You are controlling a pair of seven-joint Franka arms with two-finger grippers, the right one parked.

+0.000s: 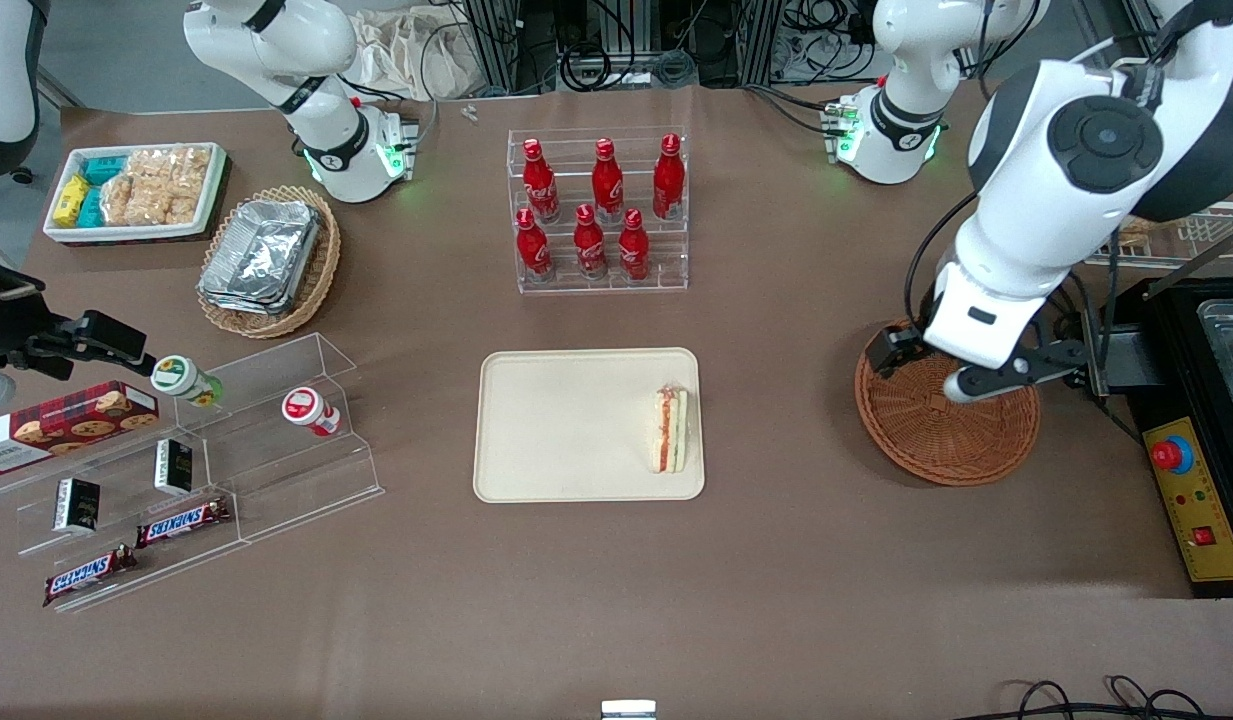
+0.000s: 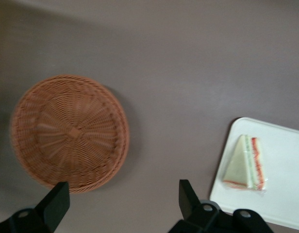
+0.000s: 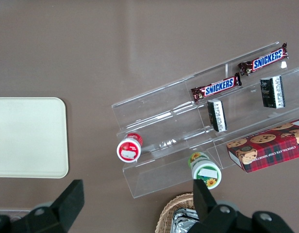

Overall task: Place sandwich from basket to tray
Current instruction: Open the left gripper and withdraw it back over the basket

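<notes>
The sandwich (image 1: 670, 430) (image 2: 246, 162), a tan wedge with red and green layers, lies on the cream tray (image 1: 566, 430) (image 2: 285, 194), along the rim toward the working arm's end. The round reddish-brown basket (image 1: 946, 440) (image 2: 69, 131) stands beside the tray with nothing in it. My left gripper (image 1: 926, 368) (image 2: 122, 189) hangs raised over the basket's rim. It is open and holds nothing, and in the left wrist view bare table shows between its fingers (image 2: 184, 190). The tray's other end shows in the right wrist view (image 3: 28, 136).
A clear rack of red cola bottles (image 1: 598, 210) stands farther from the front camera than the tray. A clear stepped shelf (image 1: 206, 460) with candy bars and small jars, a tan basket of foil trays (image 1: 266, 260) and a white snack bin (image 1: 136, 190) lie toward the parked arm's end. A black box with a red button (image 1: 1171, 455) sits beside the basket.
</notes>
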